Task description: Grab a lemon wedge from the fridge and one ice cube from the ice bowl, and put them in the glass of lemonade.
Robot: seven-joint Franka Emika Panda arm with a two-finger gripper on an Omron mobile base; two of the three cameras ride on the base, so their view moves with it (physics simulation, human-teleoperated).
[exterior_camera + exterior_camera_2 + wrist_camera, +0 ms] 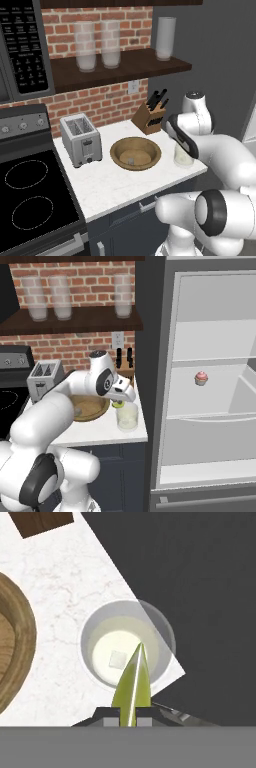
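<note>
Right, the lemon wedge [132,682] sat pinched between my gripper [131,718] tips, jaws squeezed narrow on it, its pointed end reaching out over the glass of lemonade [127,646]. Through the hand camera I looked straight down into that tumbler, pale liquid inside and a small pale square, the ice cube [119,658], lying in it. The glass stood at the very corner of the white marble counter [65,582], with the dark floor beyond the edge.

From my right base camera the gripper [120,400] hung just above the glass [127,417], a yellow-green speck of wedge [118,404] showing below the hand. Just beside the glass, toward the stove, was the wooden ice bowl [135,152], one more ice cube [131,161] resting in it. Further along stood the silver toaster [81,138], and behind the bowl, against the brick wall, the knife block [150,118]. Above, three frosted glasses [85,46] lined the dark shelf.

Off to the right the fridge [210,381] stood open, a pink-topped cupcake [201,378] alone on a middle shelf.
</note>
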